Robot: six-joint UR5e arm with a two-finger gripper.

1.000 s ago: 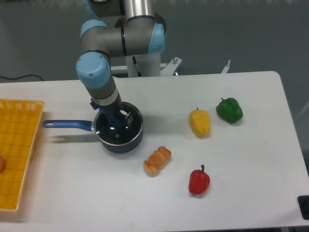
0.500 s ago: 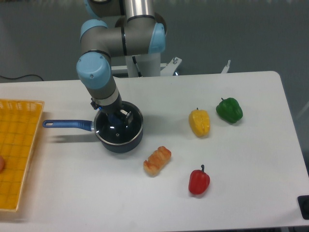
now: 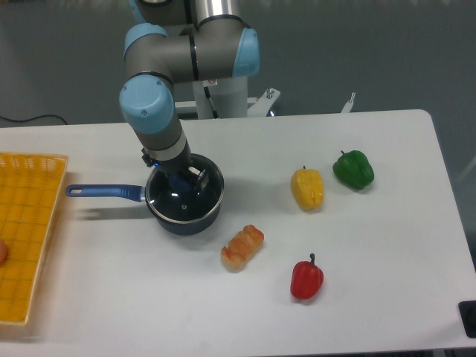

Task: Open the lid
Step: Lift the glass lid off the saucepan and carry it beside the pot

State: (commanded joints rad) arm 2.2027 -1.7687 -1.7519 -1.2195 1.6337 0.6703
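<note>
The lid [image 3: 187, 201], a clear glass disc with a thin metal rim, sits over the dark blue saucepan [image 3: 181, 224] left of the table's centre. It looks slightly raised and offset to the right of the pan. My gripper [image 3: 181, 181] comes down from above onto the lid's middle and is shut on its blue knob, which the fingers mostly hide. The pan's blue handle [image 3: 104, 191] points left.
A yellow basket [image 3: 30, 223] stands at the left edge. A bread piece [image 3: 242, 247] lies just right of the pan. Farther right lie a red pepper [image 3: 306, 278], a yellow pepper [image 3: 307, 188] and a green pepper [image 3: 353, 169].
The arm and gripper have shifted slightly up and right, and the lid has moved with them, its rim now reaching past the pan's right edge.
</note>
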